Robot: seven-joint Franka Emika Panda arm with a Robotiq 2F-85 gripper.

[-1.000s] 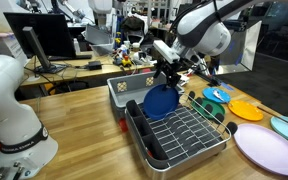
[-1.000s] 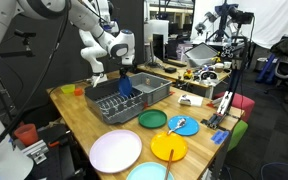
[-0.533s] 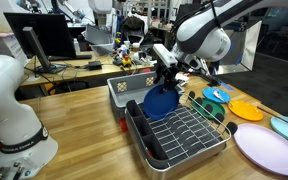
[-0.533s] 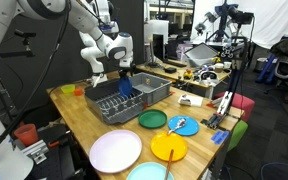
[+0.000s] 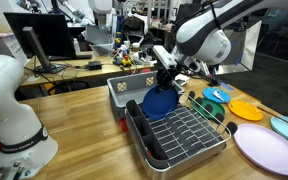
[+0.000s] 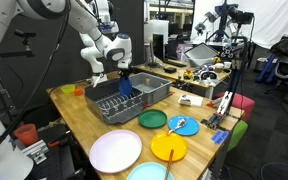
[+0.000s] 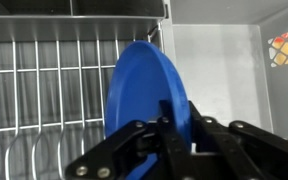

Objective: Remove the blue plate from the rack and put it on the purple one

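Note:
The blue plate stands on edge at the far end of the rack. In the wrist view its rim runs straight between my fingers. My gripper comes down from above and is shut on the plate's upper rim. The purple plate lies flat on the wooden table, apart from the rack and nearer the table's front edge.
A grey plastic tub sits right behind the rack. Green, orange and teal plates lie on the table near the purple one. Monitors and clutter line the back desk.
My jaws have closed from wide open onto the blue plate's rim. The arm has moved slightly down and sideways.

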